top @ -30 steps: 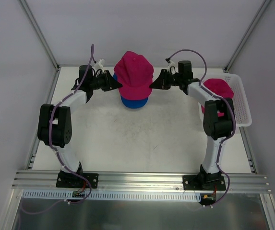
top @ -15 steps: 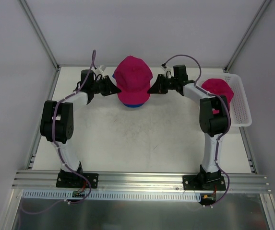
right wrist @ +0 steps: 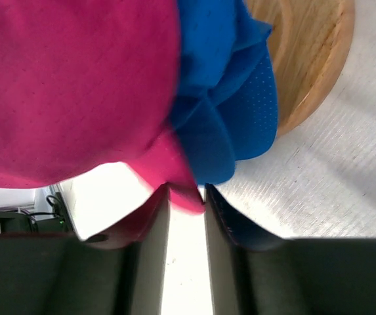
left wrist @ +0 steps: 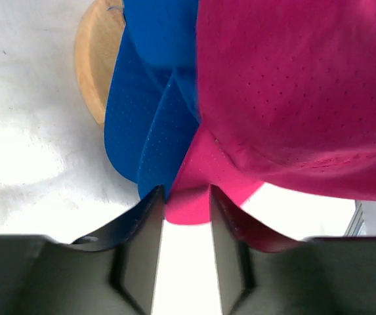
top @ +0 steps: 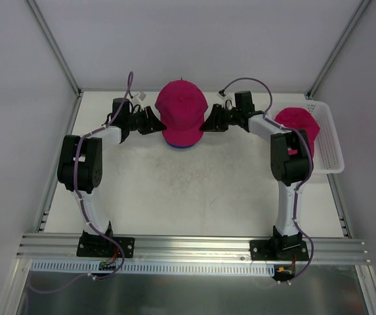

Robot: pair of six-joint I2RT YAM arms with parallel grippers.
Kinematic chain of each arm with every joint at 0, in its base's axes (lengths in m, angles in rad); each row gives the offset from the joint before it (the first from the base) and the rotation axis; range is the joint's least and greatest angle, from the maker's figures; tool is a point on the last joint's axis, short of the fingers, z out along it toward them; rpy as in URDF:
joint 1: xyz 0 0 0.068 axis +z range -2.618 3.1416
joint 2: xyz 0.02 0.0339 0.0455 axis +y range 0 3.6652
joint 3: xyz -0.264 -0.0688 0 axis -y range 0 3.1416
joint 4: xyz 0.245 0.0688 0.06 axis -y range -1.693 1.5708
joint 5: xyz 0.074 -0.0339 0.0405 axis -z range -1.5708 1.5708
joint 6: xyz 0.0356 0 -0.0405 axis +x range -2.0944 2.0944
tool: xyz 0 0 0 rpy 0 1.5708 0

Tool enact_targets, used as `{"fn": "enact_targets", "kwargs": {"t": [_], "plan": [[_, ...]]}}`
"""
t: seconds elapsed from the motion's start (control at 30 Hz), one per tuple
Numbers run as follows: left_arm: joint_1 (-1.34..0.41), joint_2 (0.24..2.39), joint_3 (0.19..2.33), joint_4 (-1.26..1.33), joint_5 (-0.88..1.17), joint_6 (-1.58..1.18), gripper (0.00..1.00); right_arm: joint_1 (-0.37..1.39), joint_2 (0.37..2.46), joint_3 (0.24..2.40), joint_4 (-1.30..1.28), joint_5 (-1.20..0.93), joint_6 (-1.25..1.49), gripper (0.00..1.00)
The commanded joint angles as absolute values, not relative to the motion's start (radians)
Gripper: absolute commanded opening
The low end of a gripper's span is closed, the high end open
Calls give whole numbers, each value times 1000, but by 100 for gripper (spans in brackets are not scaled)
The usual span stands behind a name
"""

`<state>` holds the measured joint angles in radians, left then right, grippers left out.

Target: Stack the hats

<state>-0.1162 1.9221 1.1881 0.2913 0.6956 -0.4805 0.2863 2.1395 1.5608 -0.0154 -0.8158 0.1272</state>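
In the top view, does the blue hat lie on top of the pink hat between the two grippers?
No, the pink hat covers the blue hat, of which only a thin edge shows at its near side.

Both arms reach toward table far edge; left gripper, right gripper face each other, jaws slightly parted.

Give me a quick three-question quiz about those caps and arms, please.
1. True or false: the blue hat lies on top of the pink hat.
2. Where is the second pink hat? A: in the white tray. B: on the floor. C: under the blue hat.
3. What colour is the fabric between the fingertips of the left claw and right claw?
Key: 1 false, the pink one is on top; 2 A; 3 pink.
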Motion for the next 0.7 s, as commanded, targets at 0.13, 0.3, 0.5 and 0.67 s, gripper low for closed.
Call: {"fn": "enact_targets", "kwargs": {"t": [0.13, 0.3, 0.5, 0.67], "plan": [[-98, 1724, 1155, 184, 729, -384, 48, 230, 1939, 1536, -113, -888, 37, 48], [-55, 1550, 1140, -3, 813, -201, 68, 137, 1850, 1586, -236, -940, 8, 60], [-9, 1514, 1296, -156, 735, -89, 89, 103, 1887, 1828, -268, -841, 67, 82], [-17, 1718, 1601, -156, 687, -236, 75, 144, 2009, 2020, -265, -732, 156, 79]]}}
